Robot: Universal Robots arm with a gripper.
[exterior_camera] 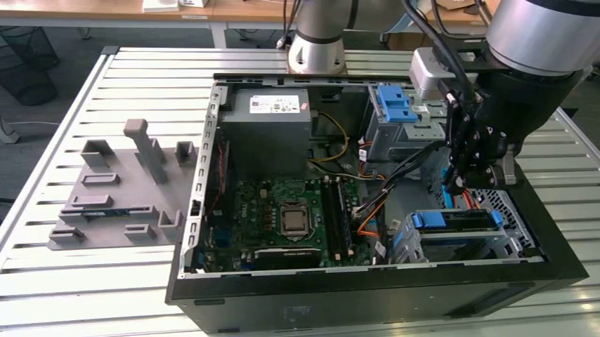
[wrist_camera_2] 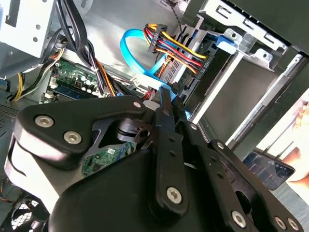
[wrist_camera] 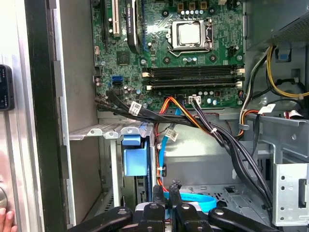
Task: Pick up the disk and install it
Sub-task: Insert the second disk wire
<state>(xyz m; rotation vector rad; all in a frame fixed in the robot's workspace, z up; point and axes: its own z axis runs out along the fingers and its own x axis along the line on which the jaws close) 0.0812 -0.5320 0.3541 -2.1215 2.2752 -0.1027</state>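
**Disk sits in bay, pincer hangs above it**

The disk (exterior_camera: 454,221) lies seated in the lower drive bay of the open case (exterior_camera: 201,210) on the worktop (exterior_camera: 112,281), with its long axis running 9-to-3 o'clock in the exterior view. It is near the pincer (exterior_camera: 464,175), at the pincer's 6 o'clock. The arm points straight down among the cables (exterior_camera: 403,165). The pincer is clenched.
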